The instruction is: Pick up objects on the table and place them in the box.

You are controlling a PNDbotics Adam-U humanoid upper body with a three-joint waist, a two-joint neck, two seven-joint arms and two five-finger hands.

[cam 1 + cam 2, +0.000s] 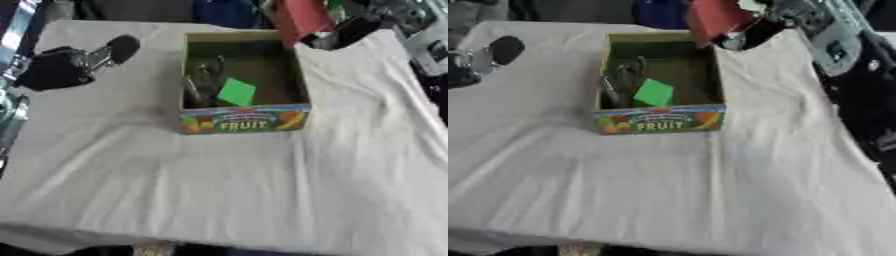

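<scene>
A cardboard box point(245, 121) with a "FRUIT" label stands in the far middle of the table. Inside it lie a green block point(236, 92) and a grey metallic thing point(199, 80). My right hand point(348, 31) comes in from the upper right and is shut on a red object point(302, 17), which hangs over the box's far right corner. My left hand point(59, 67) hangs above the cloth at the far left, apart from the box, fingers relaxed, holding nothing.
A white wrinkled cloth point(227, 185) covers the whole table. Dark clutter and blue shapes sit beyond the far edge. The table's front edge runs along the bottom of the view.
</scene>
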